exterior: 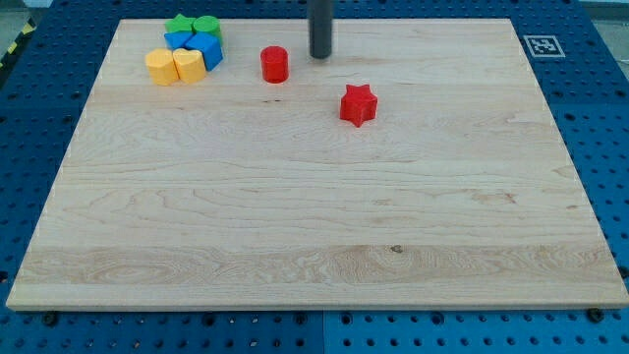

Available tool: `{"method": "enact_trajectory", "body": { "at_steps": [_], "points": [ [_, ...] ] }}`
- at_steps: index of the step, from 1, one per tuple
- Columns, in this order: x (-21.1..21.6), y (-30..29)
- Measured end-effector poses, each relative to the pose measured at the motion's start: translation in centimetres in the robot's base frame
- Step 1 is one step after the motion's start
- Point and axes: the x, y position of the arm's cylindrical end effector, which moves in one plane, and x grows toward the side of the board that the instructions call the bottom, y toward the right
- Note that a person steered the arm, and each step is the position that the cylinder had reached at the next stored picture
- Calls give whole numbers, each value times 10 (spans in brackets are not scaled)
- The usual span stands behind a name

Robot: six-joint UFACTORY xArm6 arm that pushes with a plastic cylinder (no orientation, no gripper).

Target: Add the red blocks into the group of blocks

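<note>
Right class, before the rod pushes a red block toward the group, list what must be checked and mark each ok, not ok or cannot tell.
1. My tip in view, right of the red cylinder: ok.
2. Tip touching it: not ok, a gap shows.
3. Red star apart, below-right of tip: ok.
4. Path from cylinder to the group, nearest the blue block: ok.
5. Reds already joined: not ok.
6. Yellow blocks and green blocks clustered: ok.
</note>
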Motion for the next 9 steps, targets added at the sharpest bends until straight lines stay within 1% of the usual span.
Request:
{"method": "enact_trajectory", "body": {
  "at_steps": [1, 3, 4, 5, 6, 7, 8, 9],
  "points": [
    [26, -4],
    [24, -107],
    [24, -110],
    [38, -65],
    [79, -57],
    [107, -38],
    [108, 25],
    [72, 54]
  ]
}}
